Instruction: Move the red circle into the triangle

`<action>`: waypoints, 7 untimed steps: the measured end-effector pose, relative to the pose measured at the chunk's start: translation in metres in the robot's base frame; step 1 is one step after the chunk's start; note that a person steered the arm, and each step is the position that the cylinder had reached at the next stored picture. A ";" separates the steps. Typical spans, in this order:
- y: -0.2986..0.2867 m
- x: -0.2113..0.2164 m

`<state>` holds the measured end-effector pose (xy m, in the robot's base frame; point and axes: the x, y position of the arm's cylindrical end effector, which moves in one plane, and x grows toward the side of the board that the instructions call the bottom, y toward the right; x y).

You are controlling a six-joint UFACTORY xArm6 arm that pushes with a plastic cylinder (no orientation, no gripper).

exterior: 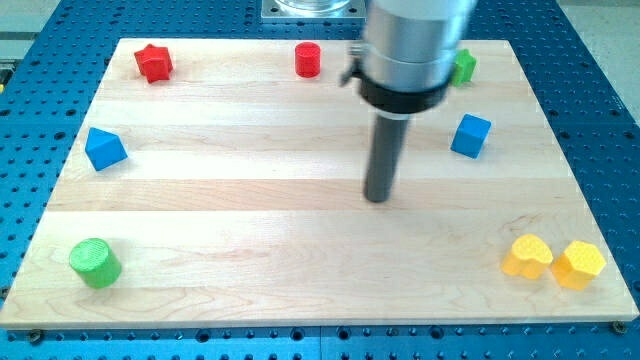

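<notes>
The red circle at the top looks light and slidy; push its right side. The tip sits mid-desk, touching nothing, with no end effector to open or close.

The pale wooden worktop is smooth, matt planks with visible grain. The red plastic circle at its top edge looks matt, as does the ridged green plastic cylinder near the bottom-left corner. My tip ends a dark matt rod under a brushed-metal collar.
</notes>
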<state>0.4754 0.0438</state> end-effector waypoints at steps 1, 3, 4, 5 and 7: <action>-0.049 -0.042; -0.067 -0.160; -0.072 -0.212; -0.078 -0.226; -0.093 -0.245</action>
<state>0.2299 -0.0494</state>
